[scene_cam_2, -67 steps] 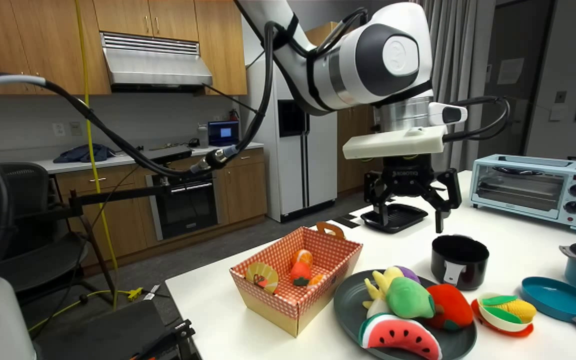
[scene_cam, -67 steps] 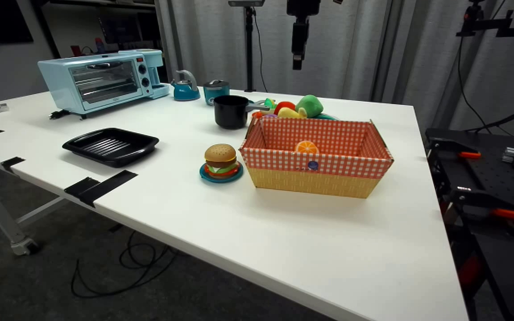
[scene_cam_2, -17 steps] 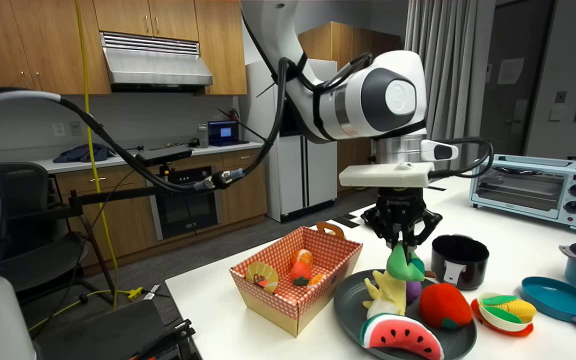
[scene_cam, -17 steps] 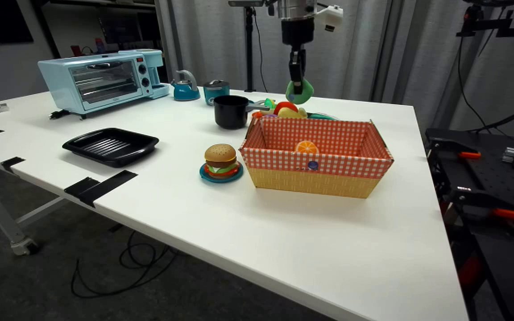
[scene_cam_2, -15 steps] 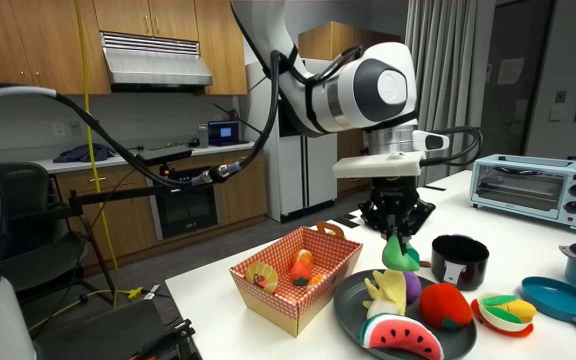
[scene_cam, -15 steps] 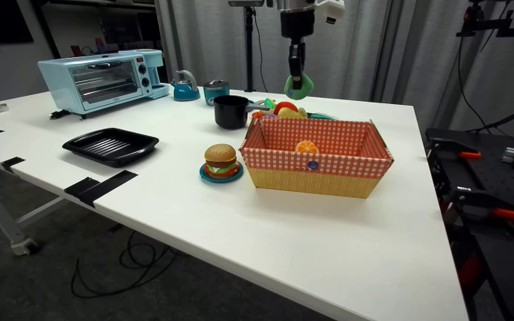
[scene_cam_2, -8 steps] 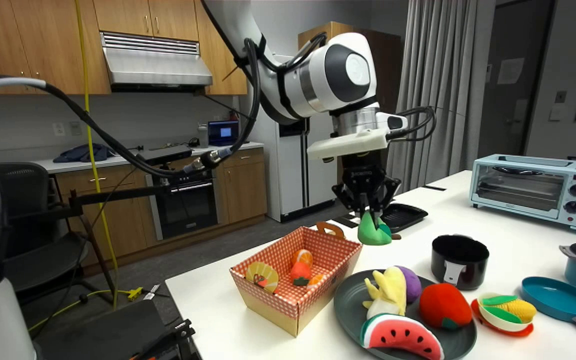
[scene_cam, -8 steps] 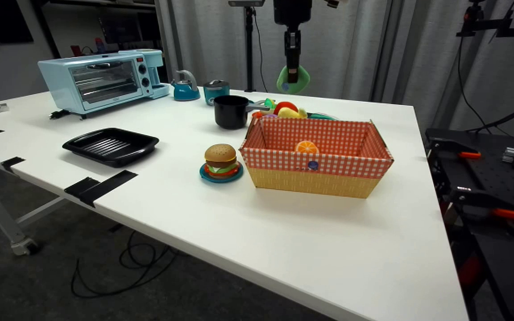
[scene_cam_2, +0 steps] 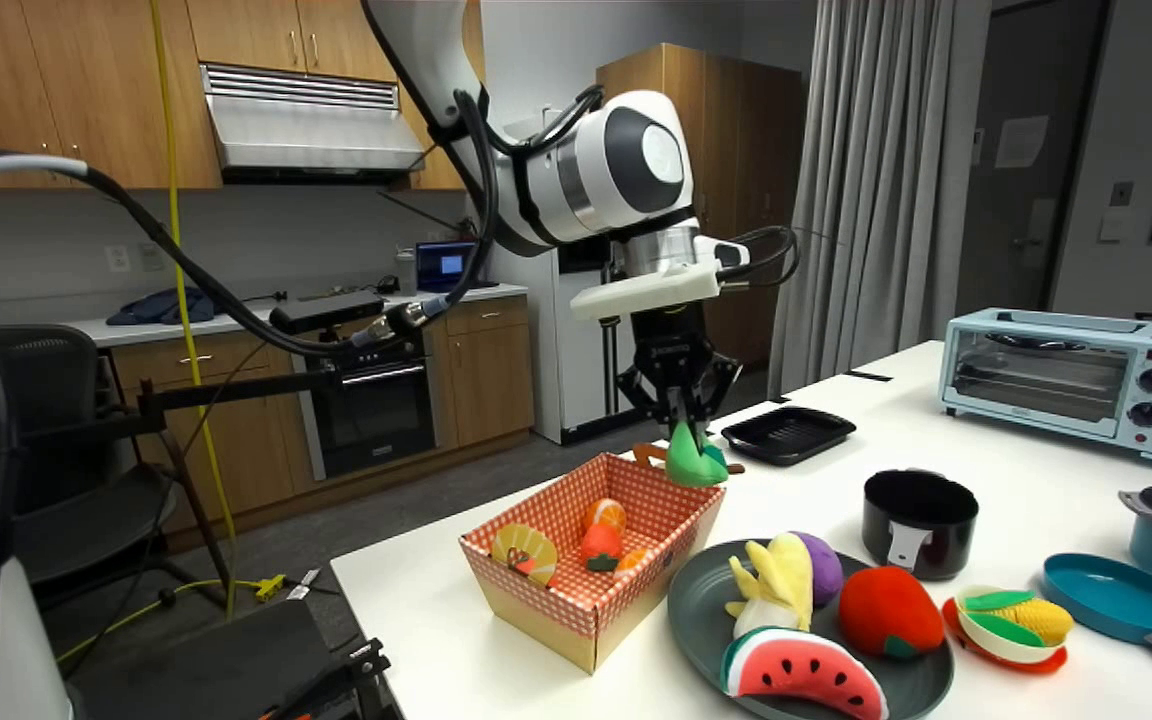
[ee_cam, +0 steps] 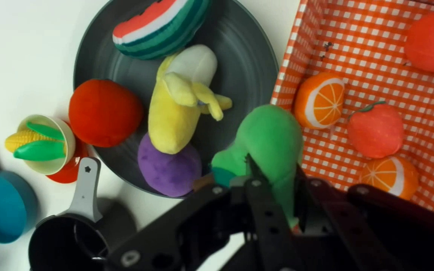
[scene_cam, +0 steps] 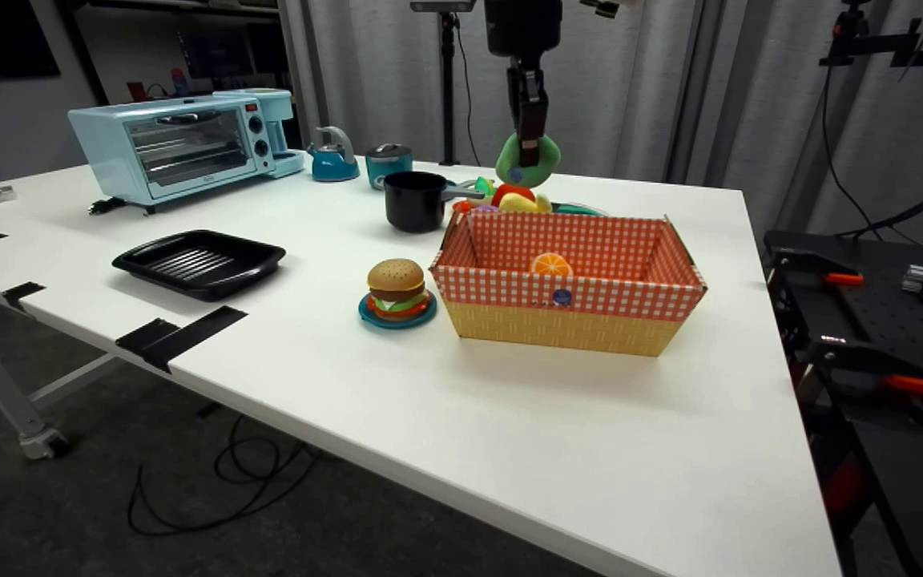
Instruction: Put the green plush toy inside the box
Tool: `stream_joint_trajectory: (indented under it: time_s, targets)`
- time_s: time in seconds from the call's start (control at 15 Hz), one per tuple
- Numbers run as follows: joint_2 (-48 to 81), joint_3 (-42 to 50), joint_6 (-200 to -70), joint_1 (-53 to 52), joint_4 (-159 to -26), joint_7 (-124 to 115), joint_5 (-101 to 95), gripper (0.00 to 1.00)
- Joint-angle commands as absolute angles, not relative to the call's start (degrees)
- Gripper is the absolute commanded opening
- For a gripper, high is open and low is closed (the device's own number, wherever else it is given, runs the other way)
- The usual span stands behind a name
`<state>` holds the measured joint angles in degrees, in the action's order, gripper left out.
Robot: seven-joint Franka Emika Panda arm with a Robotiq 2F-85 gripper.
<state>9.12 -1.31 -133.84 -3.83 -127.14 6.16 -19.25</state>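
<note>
My gripper (ee_cam: 273, 162) is shut on the green plush toy (ee_cam: 271, 130), whose rounded end bulges out past the fingers. In an exterior view the toy (scene_cam_2: 693, 464) hangs in the air at the handle end of the box (scene_cam_2: 534, 622), overlapping its rim there. Another exterior view has the toy (scene_cam: 546, 167) behind and above the far wall of the box (scene_cam: 566, 327). Seen from the wrist, the toy covers part of the box's checked side wall (ee_cam: 296, 52). Orange slices and strawberry toys lie in the box. The fingers hide the toy's middle.
A dark plate (scene_cam_2: 696, 640) beside the box carries a banana, a watermelon slice, a red toy and a purple one. Nearby stand a black pot (scene_cam_2: 921, 525), a burger (scene_cam: 396, 287) on a small plate and a flat black tray (scene_cam: 199, 263).
The gripper stood open above the table earlier, with the toy on the plate. It has since closed on the toy, lifted it and carried it from over the plate to the box's edge.
</note>
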Motion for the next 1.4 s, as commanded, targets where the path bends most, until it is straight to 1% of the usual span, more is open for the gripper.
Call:
stream_joint_trajectory:
  time_s: [0.0,1.2,1.27,1.33]
  targets:
    - [8.83,-1.91,-133.36,-4.19,-128.60,6.00,-20.11,0.04]
    - [10.69,-3.84,-131.17,-6.20,-129.75,4.67,-19.69,0.04]
    - [10.68,-3.85,-131.12,-6.29,-129.75,4.71,-19.90,0.42]
    - [10.65,-3.83,-131.24,-6.37,-129.80,4.47,-20.10,0.43]
